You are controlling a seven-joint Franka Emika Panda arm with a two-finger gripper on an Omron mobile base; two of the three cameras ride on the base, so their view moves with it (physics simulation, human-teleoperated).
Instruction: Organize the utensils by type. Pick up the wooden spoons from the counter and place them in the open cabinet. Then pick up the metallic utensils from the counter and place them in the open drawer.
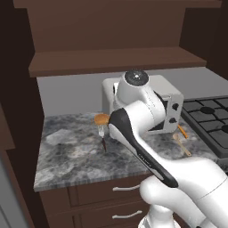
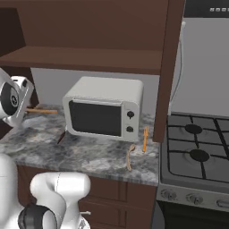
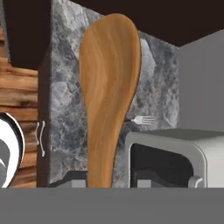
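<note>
Wooden spoon (image 3: 109, 87), filling the hand view's centre, is being pinched by the gripper (image 3: 103, 183) above the tabletop (image 1: 71, 156) (a thin handle hold), so it risks twisting loose before reaching the cabinet (image 1: 111, 62).

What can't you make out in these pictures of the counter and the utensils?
- Wooden spoon: the handle's lower end is cut off by the bottom of the hand view.
- Fork: its handle is hidden behind the spoon in the hand view.
- Orange utensil and pale utensil beside the microwave: too small in both base views to tell what their heads are made of.
- Cabinet: its upper part is cut off by the top edge of the base views.
</note>
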